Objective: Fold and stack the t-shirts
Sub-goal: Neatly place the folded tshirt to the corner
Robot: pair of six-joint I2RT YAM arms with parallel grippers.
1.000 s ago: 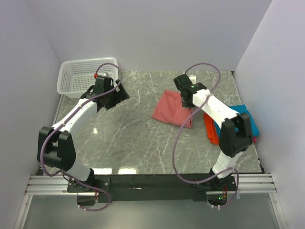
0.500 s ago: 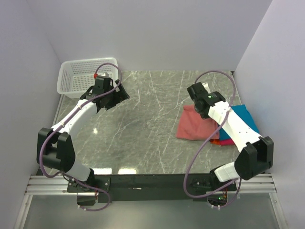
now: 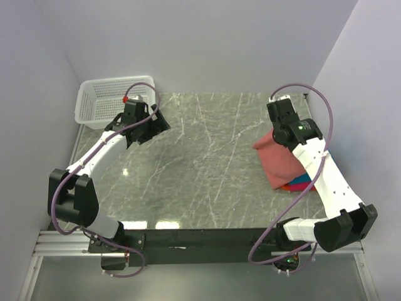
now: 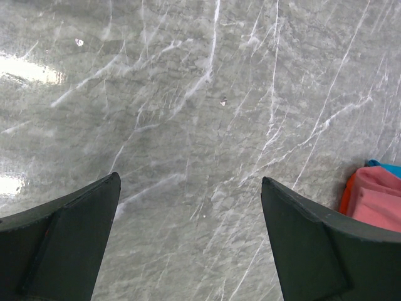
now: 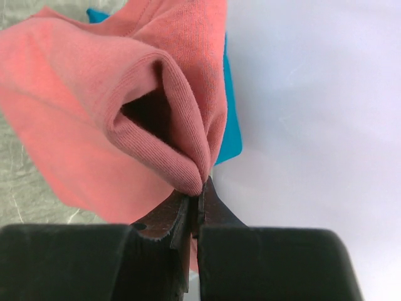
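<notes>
My right gripper is shut on the folded salmon-red t-shirt and holds it over the stack at the table's right edge. In the right wrist view the gripper pinches a fold of that shirt, with the teal-blue t-shirt behind it. Slivers of the teal-blue, orange and magenta-pink shirts peek out under the salmon one. My left gripper is open and empty over the far left of the table; its wrist view shows bare marble and the stack far off.
A white plastic mesh basket stands at the far left corner, just behind my left gripper. The grey marble table is walled by white panels on three sides; the right wall is close beside the stack.
My right gripper has carried the salmon-red t-shirt from the table's middle rightward onto the stack at the right edge. The left arm has not moved.
</notes>
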